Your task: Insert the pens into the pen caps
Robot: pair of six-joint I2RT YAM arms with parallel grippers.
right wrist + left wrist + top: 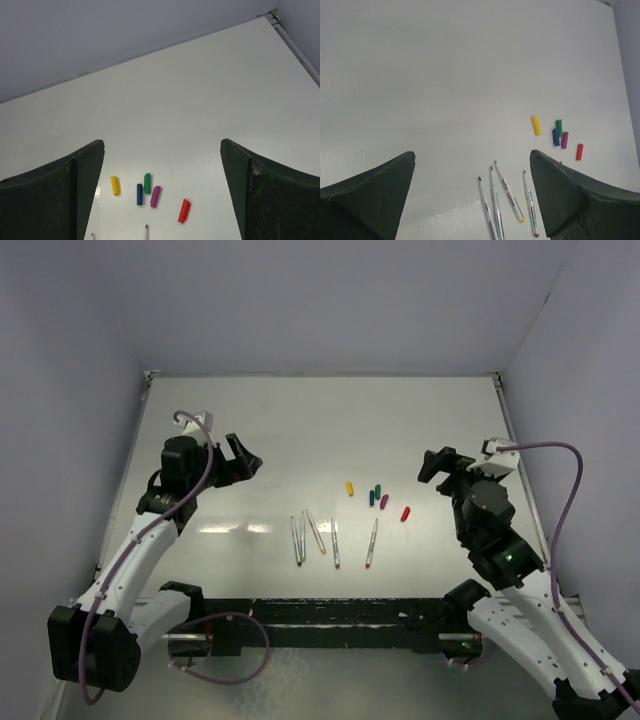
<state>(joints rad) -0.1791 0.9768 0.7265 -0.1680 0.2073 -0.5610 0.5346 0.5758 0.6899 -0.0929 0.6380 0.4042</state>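
Note:
Several thin pale pens (335, 543) lie roughly side by side on the white table, near the front middle, tips pointing away. Behind them lie the pen caps: yellow (350, 488), green (377, 490), dark blue (373, 498), purple (384, 501) and red (405, 512). My left gripper (245, 458) hangs open above the table, left of the pens. The right gripper (432, 465) hangs open to the right of the caps. The left wrist view shows pens (509, 192) between its spread fingers (380, 195). The right wrist view shows the caps (156, 196) and two pen tips (145, 231).
The white table (300, 430) is boxed in by pale walls at the back and both sides. A metal rail (505, 405) runs along its right edge. Both arm bases and a dark bar (320, 625) line the near edge.

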